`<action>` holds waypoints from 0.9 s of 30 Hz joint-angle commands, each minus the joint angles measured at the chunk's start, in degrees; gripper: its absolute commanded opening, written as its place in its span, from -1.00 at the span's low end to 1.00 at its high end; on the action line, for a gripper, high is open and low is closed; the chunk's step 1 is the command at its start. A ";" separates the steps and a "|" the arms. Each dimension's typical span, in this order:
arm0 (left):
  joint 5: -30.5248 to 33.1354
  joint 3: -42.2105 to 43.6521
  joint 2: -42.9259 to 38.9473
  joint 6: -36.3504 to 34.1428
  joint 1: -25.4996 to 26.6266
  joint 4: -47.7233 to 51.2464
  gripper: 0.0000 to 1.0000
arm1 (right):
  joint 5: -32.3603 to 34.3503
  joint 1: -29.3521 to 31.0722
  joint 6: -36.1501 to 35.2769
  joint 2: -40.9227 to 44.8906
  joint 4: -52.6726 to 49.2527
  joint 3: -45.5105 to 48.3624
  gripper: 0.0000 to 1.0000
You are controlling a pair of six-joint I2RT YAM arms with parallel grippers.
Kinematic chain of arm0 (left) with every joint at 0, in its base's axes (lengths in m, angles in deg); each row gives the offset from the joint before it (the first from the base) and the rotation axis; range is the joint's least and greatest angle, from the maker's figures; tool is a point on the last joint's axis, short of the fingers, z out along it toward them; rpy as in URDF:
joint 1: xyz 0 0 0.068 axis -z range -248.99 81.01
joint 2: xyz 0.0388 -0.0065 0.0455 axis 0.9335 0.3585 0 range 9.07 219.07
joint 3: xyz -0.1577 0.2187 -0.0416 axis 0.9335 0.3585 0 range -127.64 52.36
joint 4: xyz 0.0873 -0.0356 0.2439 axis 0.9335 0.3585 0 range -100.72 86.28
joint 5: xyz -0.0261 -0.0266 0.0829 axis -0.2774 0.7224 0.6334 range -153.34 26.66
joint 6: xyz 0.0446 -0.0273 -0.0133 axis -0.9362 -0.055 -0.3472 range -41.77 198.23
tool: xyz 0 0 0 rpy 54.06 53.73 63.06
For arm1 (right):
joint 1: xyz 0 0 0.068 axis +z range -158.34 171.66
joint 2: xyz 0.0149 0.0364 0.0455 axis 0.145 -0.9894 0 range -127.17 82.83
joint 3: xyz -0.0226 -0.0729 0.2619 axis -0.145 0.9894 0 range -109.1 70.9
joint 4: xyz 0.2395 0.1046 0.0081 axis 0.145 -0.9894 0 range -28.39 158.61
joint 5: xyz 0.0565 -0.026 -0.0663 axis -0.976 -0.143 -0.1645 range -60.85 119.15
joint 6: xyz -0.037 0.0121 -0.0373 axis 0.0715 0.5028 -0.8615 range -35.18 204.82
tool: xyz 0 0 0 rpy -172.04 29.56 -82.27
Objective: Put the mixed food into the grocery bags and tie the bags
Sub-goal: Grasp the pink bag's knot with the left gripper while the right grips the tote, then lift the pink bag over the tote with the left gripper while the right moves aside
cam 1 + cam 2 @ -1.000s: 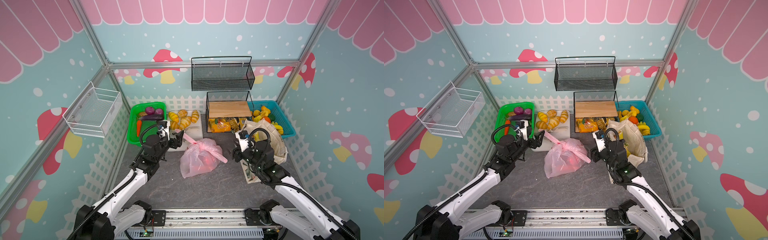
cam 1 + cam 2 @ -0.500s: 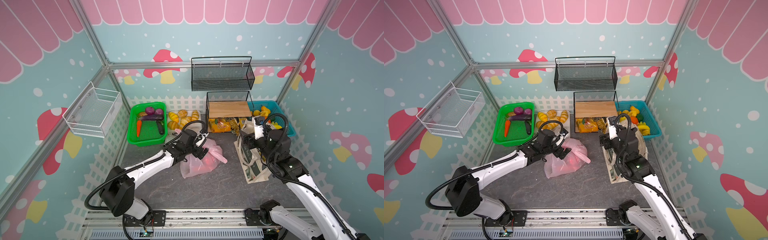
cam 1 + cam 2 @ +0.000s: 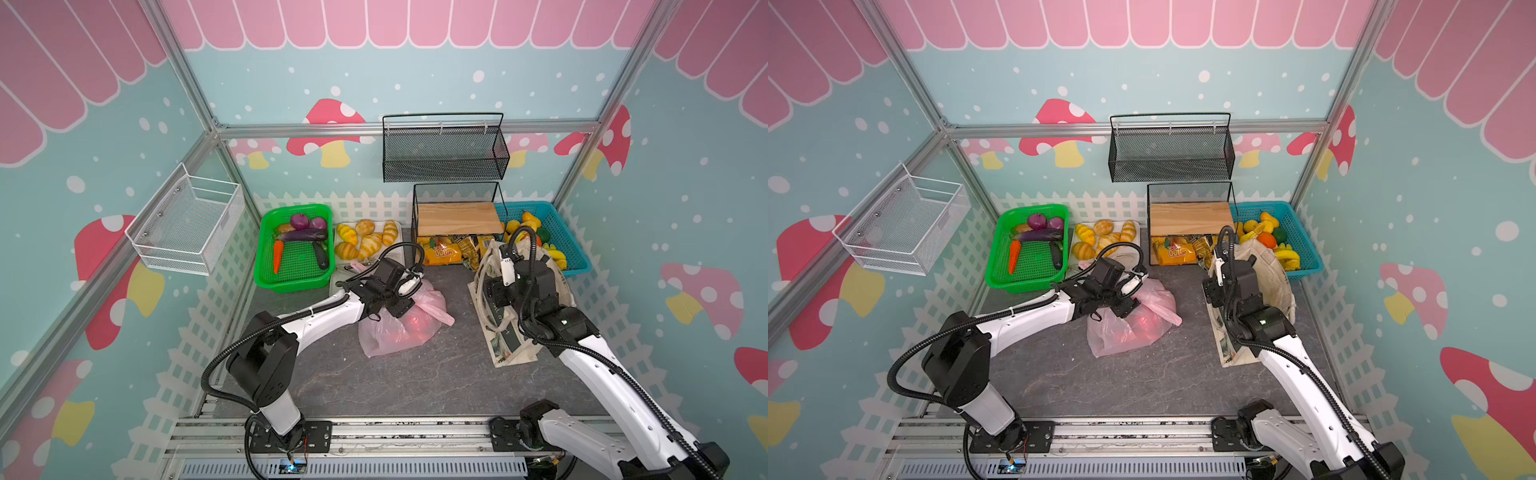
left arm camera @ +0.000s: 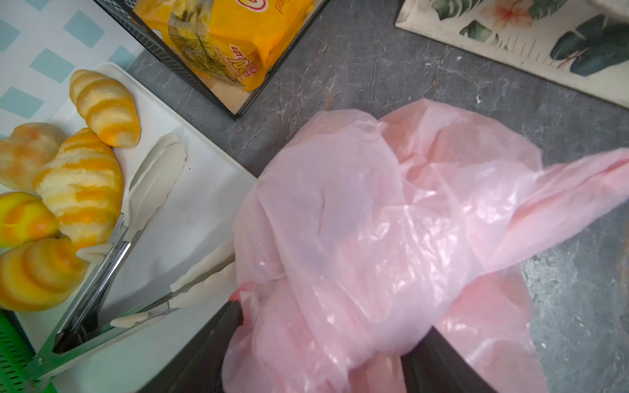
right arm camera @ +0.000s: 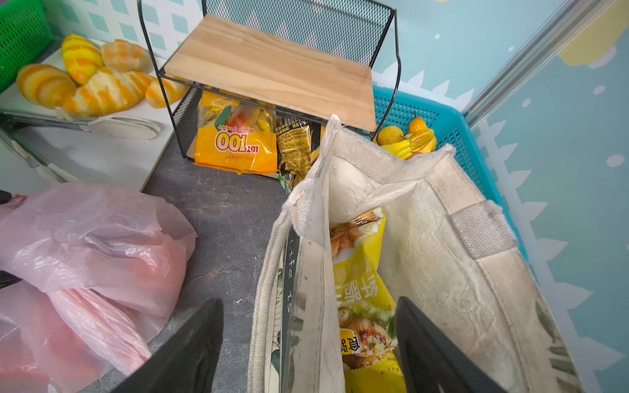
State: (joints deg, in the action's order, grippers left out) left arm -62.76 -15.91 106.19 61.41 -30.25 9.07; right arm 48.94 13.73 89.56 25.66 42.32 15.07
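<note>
Left gripper (image 4: 333,326) swung in onto pink bag (image 4: 374,204): plastic bunched between jaws, grip uncertain. Right gripper (image 5: 306,306) shifted over tote (image 5: 425,221), jaws wide, packet (image 5: 360,272) directly beneath. Suggests tying about to start.

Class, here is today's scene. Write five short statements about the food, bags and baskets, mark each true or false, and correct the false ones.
1. The carrot lies in the green basket. True.
2. The pink bag is empty. False: red food shows through it.
3. A yellow snack packet sits inside the canvas tote. True.
4. The bread rolls are in the green basket. False: they lie on the white tray.
5. Snack bags lie on top of the wooden shelf. False: its top is bare; they lie under it.
</note>
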 commanded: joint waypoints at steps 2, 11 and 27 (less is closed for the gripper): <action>-1.85 1.82 0.26 0.83 -0.27 0.23 0.06 | 2.94 -0.36 -0.05 -1.55 -1.23 1.92 0.48; -2.12 5.85 -4.98 2.66 -1.17 -2.34 -0.68 | 0.36 -0.37 1.08 -4.67 -0.69 2.99 -0.22; 0.13 18.95 -28.43 18.94 -11.49 -17.45 -1.00 | -29.72 2.18 7.42 1.02 3.00 2.16 -1.00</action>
State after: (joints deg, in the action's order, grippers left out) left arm -63.72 1.42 81.10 73.72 -40.46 -1.64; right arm 26.76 14.73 93.60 26.54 40.73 17.80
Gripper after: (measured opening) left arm 0.050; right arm 0.055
